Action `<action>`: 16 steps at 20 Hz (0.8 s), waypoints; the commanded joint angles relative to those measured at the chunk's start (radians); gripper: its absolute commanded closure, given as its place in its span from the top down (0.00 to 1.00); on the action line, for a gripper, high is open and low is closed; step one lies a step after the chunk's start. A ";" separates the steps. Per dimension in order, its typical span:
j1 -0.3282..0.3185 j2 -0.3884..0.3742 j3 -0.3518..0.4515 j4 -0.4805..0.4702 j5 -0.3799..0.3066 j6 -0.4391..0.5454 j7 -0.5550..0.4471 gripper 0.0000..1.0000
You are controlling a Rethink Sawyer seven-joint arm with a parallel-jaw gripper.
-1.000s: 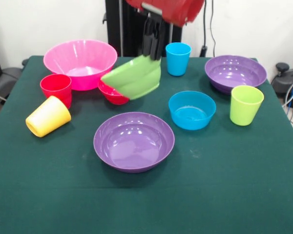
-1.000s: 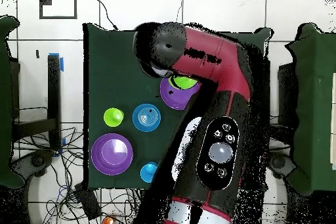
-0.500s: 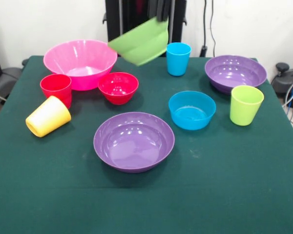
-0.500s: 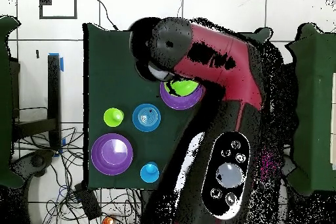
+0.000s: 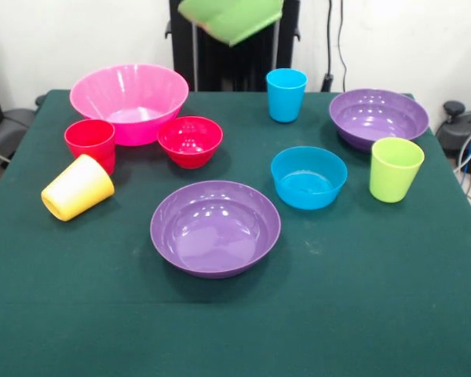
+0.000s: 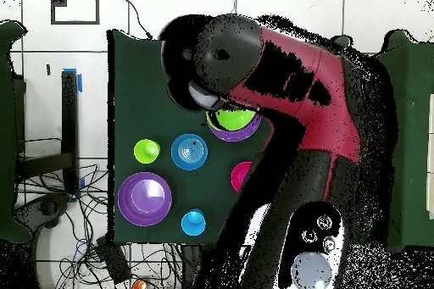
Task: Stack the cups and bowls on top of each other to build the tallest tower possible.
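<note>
Cups and bowls spread singly over the green table [image 5: 361,314], nothing nested, no tower begun. At far left of the front view, yellow cup [image 5: 77,187] lying on its side, mouth toward the upper right. Just above it, red cup [image 5: 90,141] upright, close beside the large pink bowl [image 5: 129,93] at upper left. Right of that, small red bowl [image 5: 190,140], near the pink bowl's lower rim. Below, in the middle of the frame, one wide purple bowl [image 5: 215,226], empty. At top centre, small green bowl [image 5: 230,17] up in the air well above the table, tilted, partly cut off by the frame's top edge, touching none of the other pieces. Further right, blue cup [image 5: 286,94] upright near the table's upper edge; blue bowl [image 5: 308,177] below it, right of centre; second purple bowl [image 5: 378,116] at upper right; lime green cup [image 5: 396,169] upright just below that bowl, beside the blue bowl. In the overhead view, red and black arm [image 6: 288,91] across much of the table, with the green bowl [image 6: 233,119] peeking out beneath its head, above the middle purple bowl [image 6: 216,132]. Gripper jaws closed on the green bowl.
</note>
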 commanded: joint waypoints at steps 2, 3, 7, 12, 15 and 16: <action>-0.015 -0.073 0.058 0.059 -0.030 0.186 0.019 0.00; -0.016 -0.080 0.058 0.058 -0.031 0.193 0.017 0.00; -0.032 -0.103 0.065 0.057 -0.029 0.227 0.003 0.00; -0.041 -0.125 0.073 0.045 -0.031 0.268 -0.003 0.00; -0.048 -0.166 0.069 0.022 -0.038 0.337 -0.016 0.00; -0.052 -0.176 0.071 0.006 -0.039 0.368 -0.018 0.00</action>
